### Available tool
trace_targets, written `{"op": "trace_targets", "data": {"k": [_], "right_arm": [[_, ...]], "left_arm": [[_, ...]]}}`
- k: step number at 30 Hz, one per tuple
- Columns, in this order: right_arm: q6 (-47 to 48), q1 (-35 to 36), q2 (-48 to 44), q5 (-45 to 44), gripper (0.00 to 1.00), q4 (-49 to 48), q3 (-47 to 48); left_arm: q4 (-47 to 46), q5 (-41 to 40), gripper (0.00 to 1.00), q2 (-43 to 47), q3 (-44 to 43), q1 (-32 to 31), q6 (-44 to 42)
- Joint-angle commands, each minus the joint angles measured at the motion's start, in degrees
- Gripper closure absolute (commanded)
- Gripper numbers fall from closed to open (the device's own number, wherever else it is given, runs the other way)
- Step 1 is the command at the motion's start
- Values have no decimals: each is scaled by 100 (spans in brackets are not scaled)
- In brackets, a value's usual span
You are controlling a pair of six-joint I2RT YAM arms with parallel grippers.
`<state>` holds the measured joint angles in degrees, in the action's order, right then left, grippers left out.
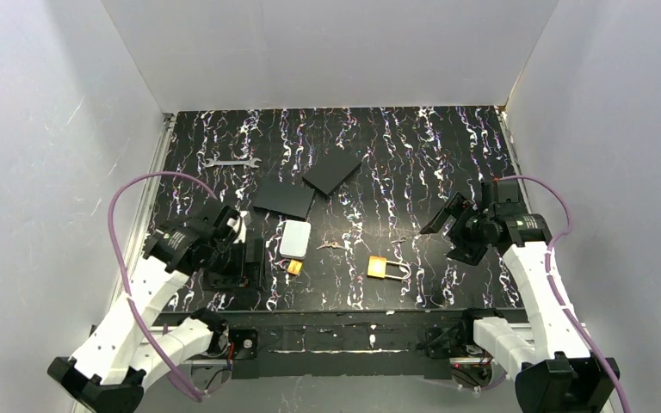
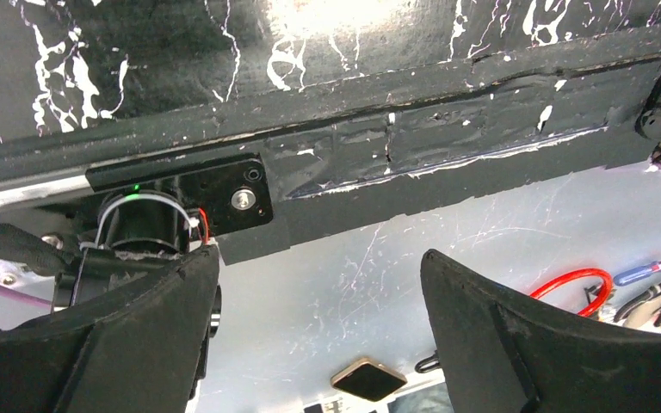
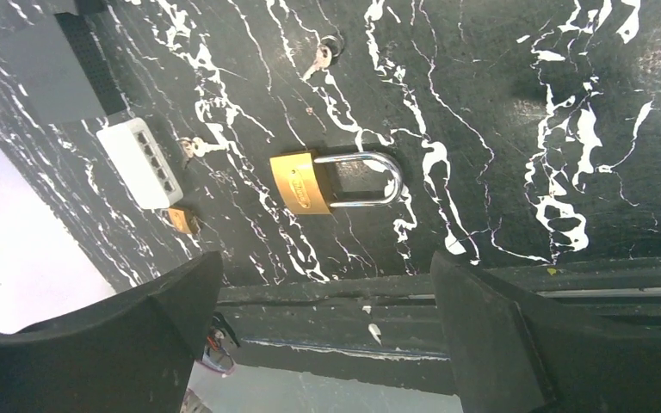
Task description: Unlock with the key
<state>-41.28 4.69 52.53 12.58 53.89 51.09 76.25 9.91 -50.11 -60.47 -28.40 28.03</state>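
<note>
Plainly both pincers gape empty, the small object (image 1: 293, 267) beside the padlock (image 1: 379, 268) perhaps a second lock.

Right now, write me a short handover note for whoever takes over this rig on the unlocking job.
Left claw: open, empty, near the table's front edge.
Right claw: open, empty, hovering above the table right of the brass padlock.
Padlock lies near the front centre, shackle appearing closed. One key lies just beyond it to the left, another close behind the shackle; a smaller padlock sits by the white box.
Done: nothing grasped.
Left: pick up key, steady padlock, insert, turn.
</note>
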Motion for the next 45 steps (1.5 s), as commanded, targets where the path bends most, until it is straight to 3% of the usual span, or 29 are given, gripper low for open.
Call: {"op": "trace_targets", "data": {"k": [1, 5, 12, 15, 18, 27, 32, 45], "right_arm": [[-10, 63, 271, -159, 0, 152, 203], [-120, 396, 523, -450, 0, 197, 372], [-1057, 2038, 1235, -2061, 0, 320, 938], [-1597, 2404, 1579, -2591, 7, 378, 1089], [-2026, 2492, 1851, -2795, 19, 232, 1106], [-2303, 2698, 2694, -3148, 21, -141, 1235], [-2144, 2704, 3116, -3057, 26, -744, 976], [-1672, 2695, 4081, -3312, 34, -1039, 1157]], "left_arm": [[-312, -44, 15, -249, -177, -229, -295], [-578, -60, 16, -315, -74, -353, -445], [-847, -217, 19, -263, 210, -447, -615], [-934, -315, 20, -160, 330, -455, -649], [-1028, -381, 21, 22, 435, -456, -603], [-1077, -486, 21, 317, 523, -456, -502], [-1197, -206, 21, 585, 632, -456, -550], [-1216, -286, 22, 697, 676, -456, -478]]}}
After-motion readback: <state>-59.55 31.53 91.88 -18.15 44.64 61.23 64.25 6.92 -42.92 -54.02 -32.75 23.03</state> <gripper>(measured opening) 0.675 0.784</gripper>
